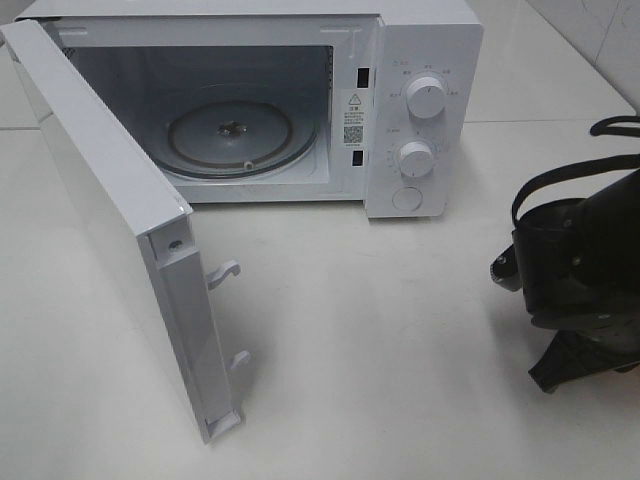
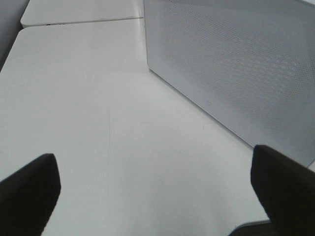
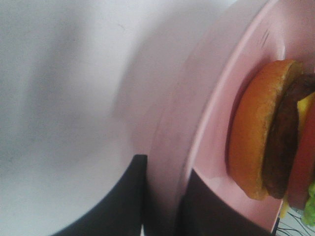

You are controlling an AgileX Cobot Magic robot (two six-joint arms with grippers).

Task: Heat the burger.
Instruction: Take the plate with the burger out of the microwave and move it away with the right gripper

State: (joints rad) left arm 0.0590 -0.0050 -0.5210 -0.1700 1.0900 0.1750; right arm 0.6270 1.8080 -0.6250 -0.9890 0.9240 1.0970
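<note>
White microwave (image 1: 300,100) at the back of the white table (image 1: 400,350), door (image 1: 120,220) swung wide open toward the left. Round glass plate (image 1: 240,135) inside, with nothing on it. Two round white knobs (image 1: 425,97) on the front panel, one above the other, and a round button under them. Two little white hooks (image 1: 225,272) sticking out from the door's edge.

Right arm (image 1: 580,270), black, at the right edge of the high view, well apart from the microwave. Fingertips cut off by the picture's edge there.

From the right wrist view: right gripper (image 3: 165,196) pinched on the rim of the pink plate (image 3: 221,98), one dark finger (image 3: 123,196) under the rim and one on the upper side. Plate seen edge-on and tipped in this view. Burger (image 3: 268,132) sitting on the plate, close to the fingers but not touching them. Golden-brown bun, dark patty, a red layer, a bit of yellow and some green at the edge. Plate probably lifted off the table, though hard to be sure from this blurry, close view.

From the left wrist view: left gripper (image 2: 155,189) open wide, its two dark fingertips (image 2: 29,189) far apart, nothing between them. White table below, and the dotted outer face of the microwave door (image 2: 231,69) just ahead. Another white table (image 2: 78,12) behind, past a thin gap.
</note>
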